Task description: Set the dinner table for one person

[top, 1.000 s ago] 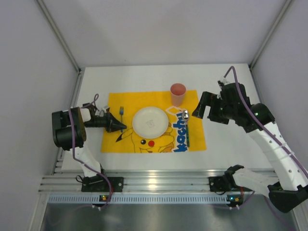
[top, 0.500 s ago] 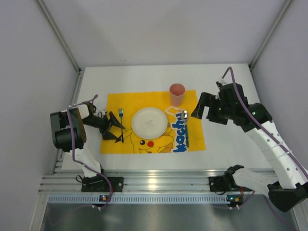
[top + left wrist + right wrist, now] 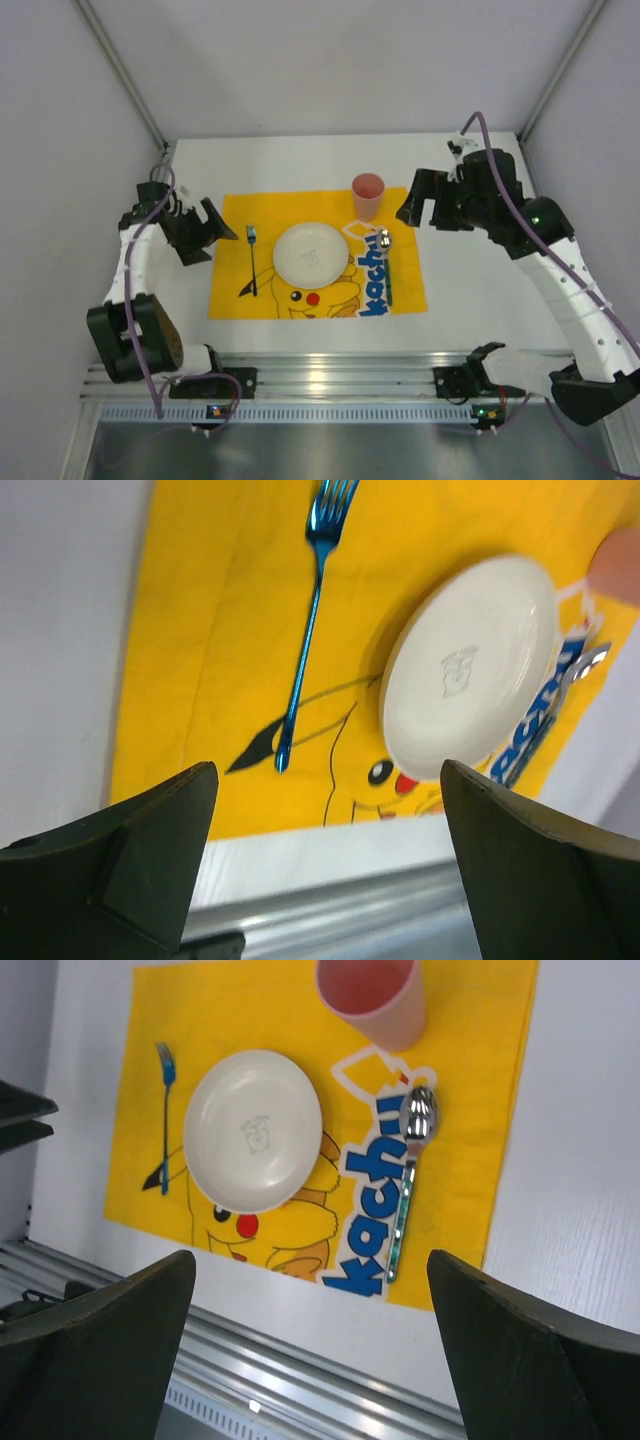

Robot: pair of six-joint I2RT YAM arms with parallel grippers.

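The left gripper point(image 3: 203, 232) has pulled back from the fork point(image 3: 251, 258) and now hangs well to the left of the plate point(image 3: 312, 253), off the placemat's point(image 3: 228, 295) edge, its jaws spread wide and empty. The fork lies released just left of the plate, tines pointing away from the arms. The plate sits mid-placemat. The pink cup point(image 3: 368, 195) stands upright beyond the plate's right side, and the spoon point(image 3: 385, 265) lies just right of the plate. Farther right, the right gripper point(image 3: 424, 204) hovers with its jaws also apart, carrying nothing. The dinner table point(image 3: 480, 290) lies under it all, its white top showing around the placemat. The setting looks essentially complete.
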